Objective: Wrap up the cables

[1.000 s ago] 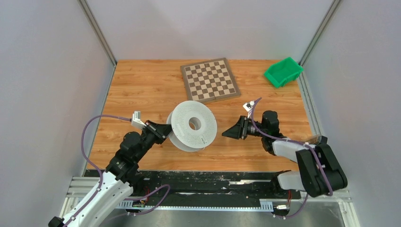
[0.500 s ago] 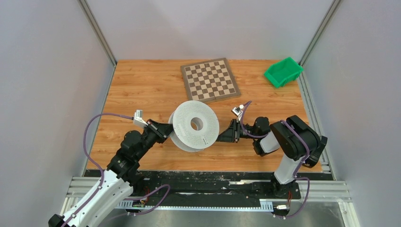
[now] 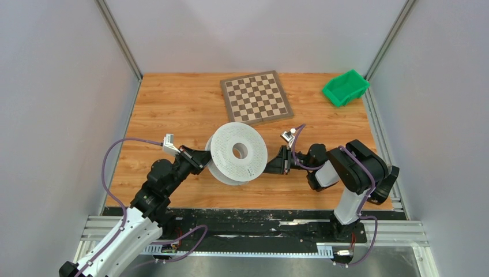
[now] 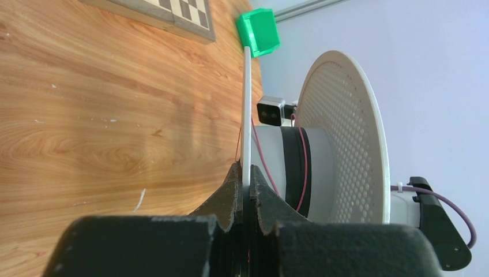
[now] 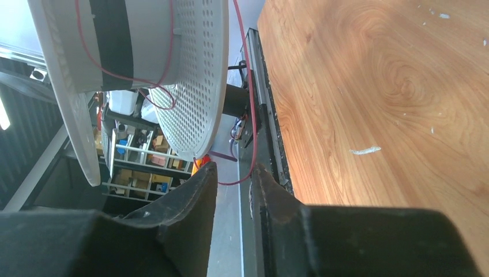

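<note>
My left hand [image 3: 200, 160] is pinched on one flange rim of the white perforated spool [image 3: 237, 153], which is held up in the air above the middle of the wooden surface [image 3: 173, 109]; I judge this steadies it for winding. My right hand [image 5: 233, 173] sits at the opposite flange, fingers slightly spread, with the thin red cable [image 5: 244, 86] passing loosely through the gap, presumably for guiding.
</note>
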